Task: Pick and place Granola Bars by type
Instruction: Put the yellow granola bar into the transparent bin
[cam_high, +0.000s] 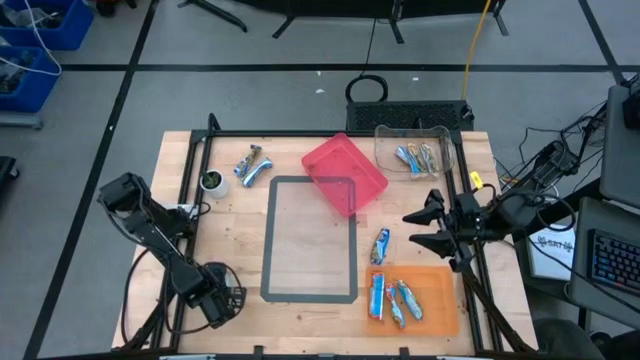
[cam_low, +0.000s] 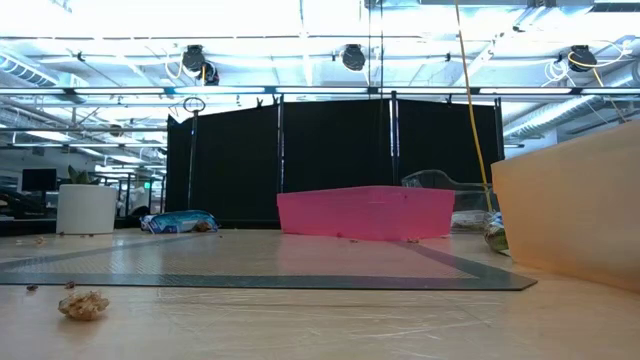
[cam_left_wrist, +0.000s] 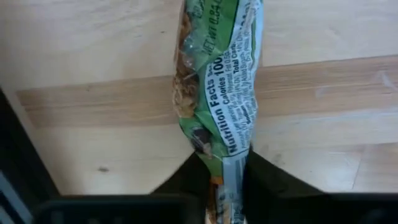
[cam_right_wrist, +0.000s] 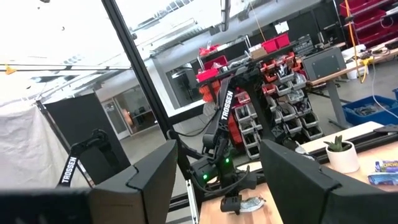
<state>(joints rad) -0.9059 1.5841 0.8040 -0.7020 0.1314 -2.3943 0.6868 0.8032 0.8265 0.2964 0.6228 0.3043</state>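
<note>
Near the desk's (cam_high: 300, 305) front-left corner, left hand (cam_left_wrist: 227, 177) pinches a green bar (cam_left_wrist: 221, 87); right hand (cam_high: 425, 228) spread, raised.

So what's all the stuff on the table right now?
Pink bin: one, pink, back middle of the table.
Clear bin: one, see-through, back right, about three bars inside.
Orange tray: one, orange, front right, about three blue bars inside.
Loose bar: one, blue, on the table just behind the orange tray.
Bars by the cup: about two, blue and silver, back left.
Cup: one, white-rimmed, back left.
Grey outline: one rectangle, table middle.
Green bar: one, green, front left, held.
Left end effector: front left, shut on the green bar.
Right end effector: right side, open, empty.
</note>
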